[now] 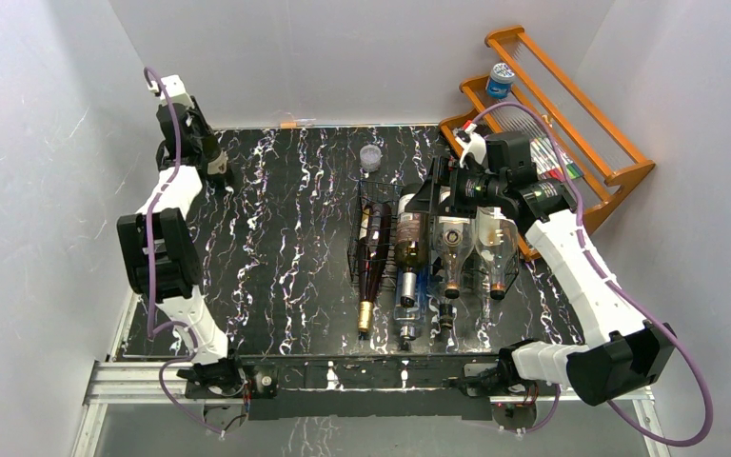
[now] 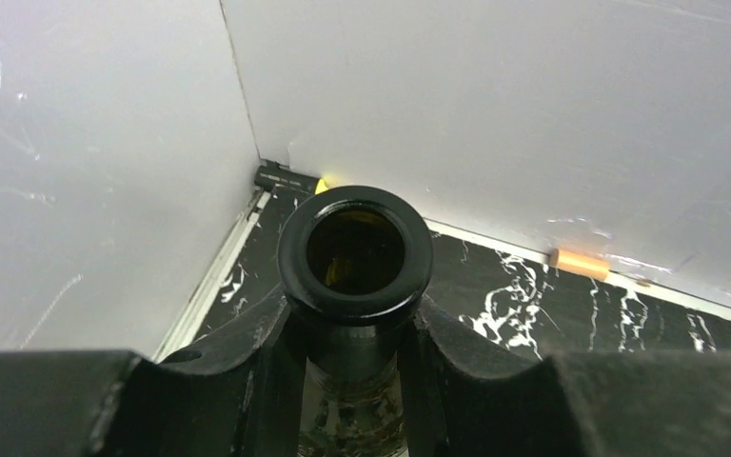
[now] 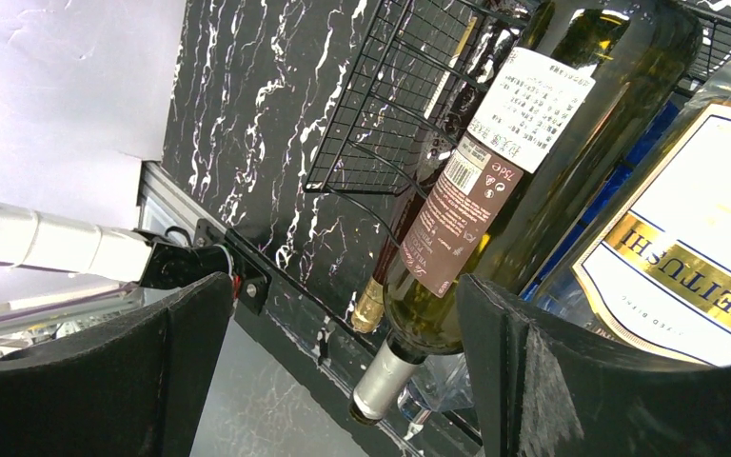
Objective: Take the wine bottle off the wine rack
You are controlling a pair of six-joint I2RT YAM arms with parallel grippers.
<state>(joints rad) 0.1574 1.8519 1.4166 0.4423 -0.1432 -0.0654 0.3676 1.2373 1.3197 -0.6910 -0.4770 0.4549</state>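
Far left corner of the table (image 1: pixel 276 248): the left arm's fingers (image 2: pixel 495 381) are clamping the neck of a dark wine bottle (image 2: pixel 354 286) just under its lip, shut tight on the glass from both sides. The wrist camera is looking straight into the open mouth. The bottle is sitting well apart from the wine rack (image 1: pixel 360 233), close to where the two white walls are meeting, with a cork (image 2: pixel 579 263) lying at the foot of the back wall nearby.

Across the black marbled surface, the right arm is reaching over the rack with its fingers (image 3: pixel 105 381) spread wide and gripping nothing. Between them the wrist camera is framing a green bottle with a brown-and-white label (image 3: pixel 495 181) and, beside it, a bottle with a gold-edged white label (image 3: pixel 695 257).

The low black wire rack is standing right of the table's middle. Several bottles are lying on it in two layers, necks pointing toward the arm bases, among them a dark bottle with gold foil (image 1: pixel 371 262), the green one, and two clear bottles (image 1: pixel 452 249). An orange wooden shelf (image 1: pixel 619 176) is leaning in the far right corner, carrying a blue-lidded jar (image 1: pixel 501 81).
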